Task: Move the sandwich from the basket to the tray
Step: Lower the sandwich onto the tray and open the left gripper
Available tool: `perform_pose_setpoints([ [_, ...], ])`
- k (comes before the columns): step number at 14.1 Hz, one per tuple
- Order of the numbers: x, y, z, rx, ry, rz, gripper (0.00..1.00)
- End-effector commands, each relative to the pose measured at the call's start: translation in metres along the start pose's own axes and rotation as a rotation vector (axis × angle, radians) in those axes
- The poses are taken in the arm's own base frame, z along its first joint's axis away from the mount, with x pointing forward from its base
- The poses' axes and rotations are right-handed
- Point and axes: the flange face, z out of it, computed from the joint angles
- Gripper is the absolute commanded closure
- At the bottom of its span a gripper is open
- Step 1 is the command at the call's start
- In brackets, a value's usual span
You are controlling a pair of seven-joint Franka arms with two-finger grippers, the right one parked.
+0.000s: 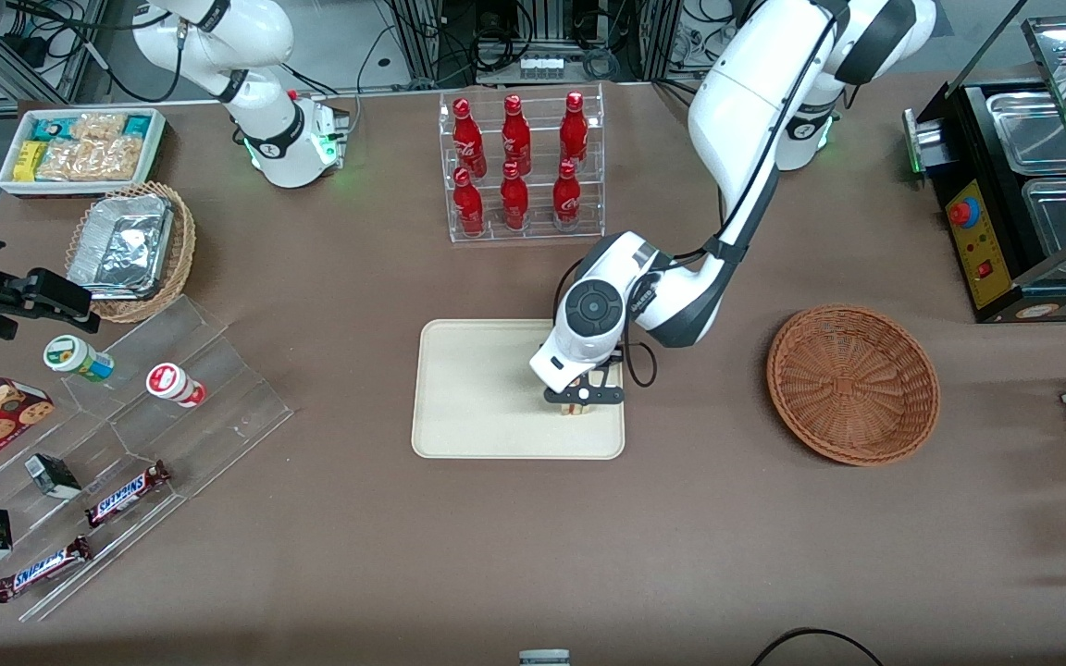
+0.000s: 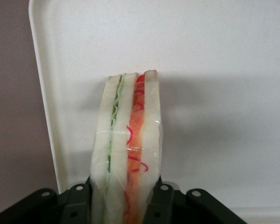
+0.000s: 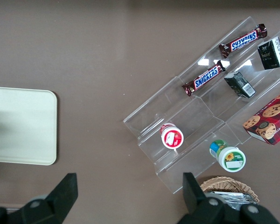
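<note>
Gripper is clamped on the sandwich; the wedge is held between the two fingers, standing on edge, filling layers facing the wrist camera. In the front view the sandwich is seen just under the gripper, low over the tray, near the tray corner closest to the basket. Contact with the tray surface cannot be confirmed.

Risks, judged from here:
- Wedge is held by soft bread. If the grip is released while it is above the surface, it is likely tipped over or bounced; landing near the rim could put it half on the rim or off onto the table.
- The tray edge is seen just beside the sandwich in the wrist view, so little margin is left on that side.
- If the jaws are opened unevenly, the wrap could be dragged by one pad and the wedge pulled sideways.
- If the gripper is pushed lower, the bread is likely squashed.

Farther from the gripper, the basket is seen empty, well apart from the tray. The bottle rack is behind the tray, well clear of the arm.
</note>
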Motion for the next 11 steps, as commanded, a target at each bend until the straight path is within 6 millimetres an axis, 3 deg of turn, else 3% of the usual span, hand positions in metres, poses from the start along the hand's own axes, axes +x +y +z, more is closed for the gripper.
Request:
perform_pose_setpoints([
  [1,0.004,0.003,0.0,0.019,0.031,-0.002,0.45],
  [3,0.005,0.003,-0.001,0.028,0.042,0.0,0.33],
  [5,0.006,0.003,-0.014,0.02,0.055,-0.002,0.04],
  [7,0.013,-0.011,-0.056,0.001,0.08,-0.03,0.0],
  [11,0.016,-0.085,-0.163,0.037,0.024,-0.121,0.0],
])
